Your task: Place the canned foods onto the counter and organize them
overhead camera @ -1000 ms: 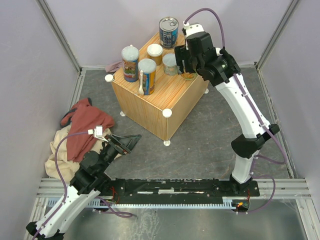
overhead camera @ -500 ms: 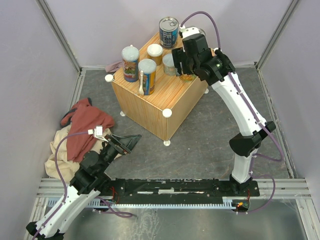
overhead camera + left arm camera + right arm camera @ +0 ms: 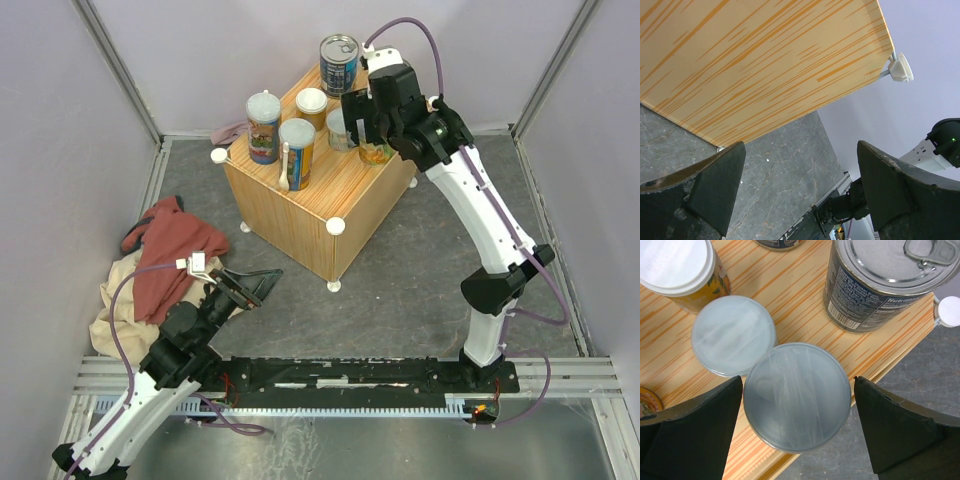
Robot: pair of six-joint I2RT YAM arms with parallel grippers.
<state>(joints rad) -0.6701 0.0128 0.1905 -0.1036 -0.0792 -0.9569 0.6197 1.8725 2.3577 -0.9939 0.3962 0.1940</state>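
The counter [image 3: 340, 215] is a wood-grain box with white corner caps. On top stand a blue ring-pull can [image 3: 338, 62], a white-lidded short can [image 3: 311, 103], a pale-lidded can [image 3: 338, 128] and two tall cans [image 3: 263, 125] [image 3: 296, 150]. My right gripper [image 3: 372, 125] is open above a pale-lidded can [image 3: 796, 396] at the counter's right edge, with one finger on each side of it. That view also shows another pale lid [image 3: 733, 335], the white-lidded can [image 3: 677, 267] and a ring-pull can [image 3: 880, 280]. My left gripper [image 3: 800, 195] is open and empty, well above the floor facing the counter's side [image 3: 755, 65].
A red cloth [image 3: 170, 245] lies on a beige cloth [image 3: 118, 305] on the floor at left, beside my left arm. A pinkish cloth [image 3: 228, 132] lies behind the counter. Purple walls close in the grey floor [image 3: 420, 270]. A white corner cap [image 3: 949, 311] juts past the counter's edge.
My right gripper has shifted slightly left and back over the counter's right edge while the can below stayed in place. The left arm has not moved.
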